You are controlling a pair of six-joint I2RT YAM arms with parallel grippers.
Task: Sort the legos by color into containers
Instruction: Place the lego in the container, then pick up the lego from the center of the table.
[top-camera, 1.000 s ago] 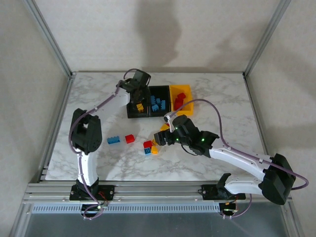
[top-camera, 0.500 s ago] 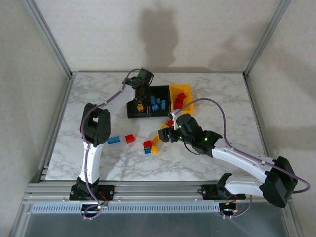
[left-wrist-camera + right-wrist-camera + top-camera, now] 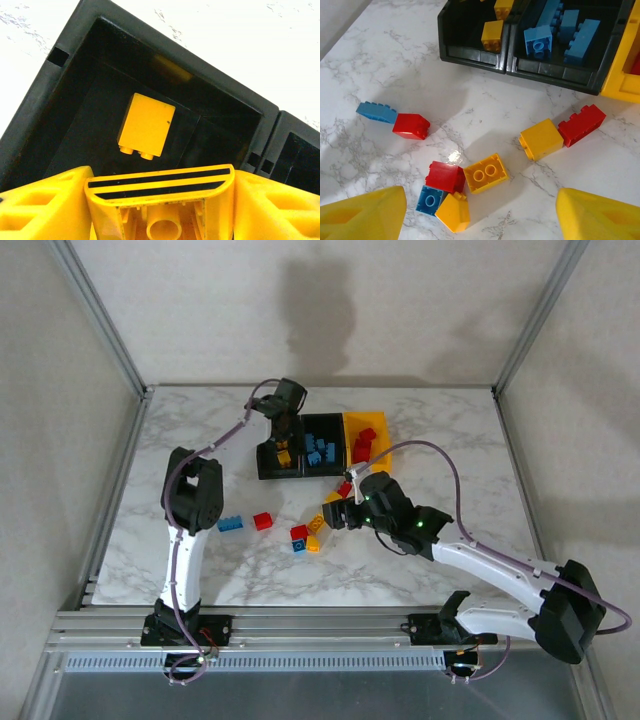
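My left gripper (image 3: 284, 430) hangs over the left black bin (image 3: 268, 462), opening around a yellow striped brick (image 3: 160, 195) whose hollow underside faces the camera. Another yellow brick (image 3: 146, 125) lies on that bin's floor (image 3: 95, 120). The middle black bin (image 3: 322, 468) holds blue bricks (image 3: 570, 35); the yellow-orange bin (image 3: 375, 425) holds red ones. My right gripper (image 3: 480, 197) is open, above loose bricks on the table: a yellow two-stud brick (image 3: 486, 173), a red (image 3: 445, 176), a blue (image 3: 429, 199) and a yellow slope (image 3: 454, 211).
More loose bricks lie on the marble: a yellow (image 3: 541, 139) touching a red (image 3: 581, 125) near the bins, and a red (image 3: 411, 126) beside a blue (image 3: 376, 112) to the left. Metal frame posts (image 3: 100, 315) and walls enclose the table.
The left arm's elbow swung right while its gripper stayed over the left black bin with the yellow brick. The right gripper drifted slightly right and back, still open.
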